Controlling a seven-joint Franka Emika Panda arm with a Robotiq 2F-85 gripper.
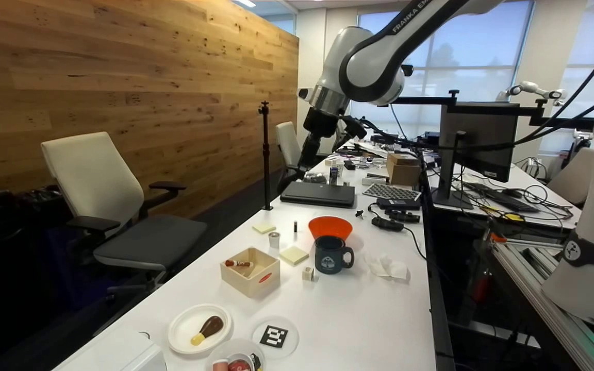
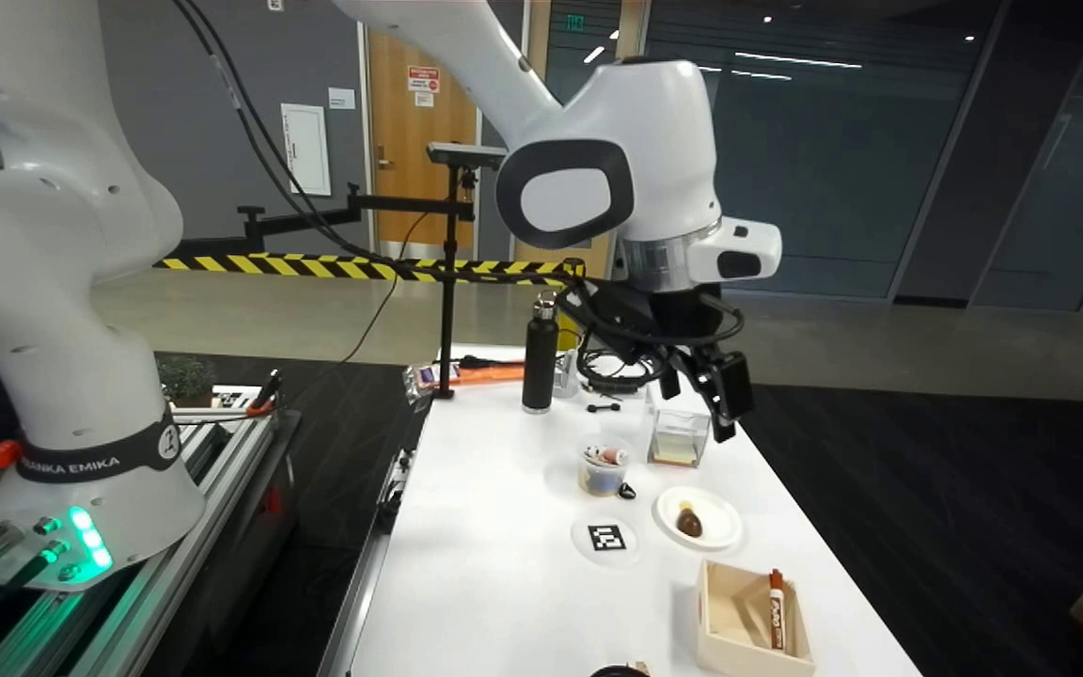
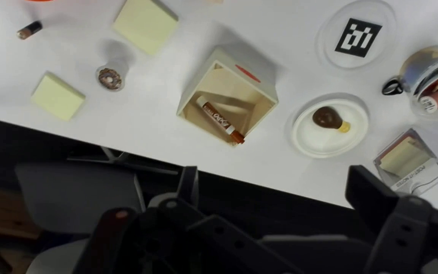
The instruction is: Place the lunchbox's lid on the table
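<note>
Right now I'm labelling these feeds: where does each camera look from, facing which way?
An exterior view: raised, looking along the long white-topped table toward pale windows; white robot base, white arm and black gripper show.
An exterior view: raised, facing roughly the opposite way, toward a brown wooden door; base, arm and gripper show.
Wrist view: on the wrist, looking down at the table; the gripper's spread fingers show.
Both exterior views share the table and, on it, the clear round lid with a black-and-white square.

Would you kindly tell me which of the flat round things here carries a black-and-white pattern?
The clear lid, patterned at its middle; the white plate is plain and holds a brown, yellow-tipped item.
</note>
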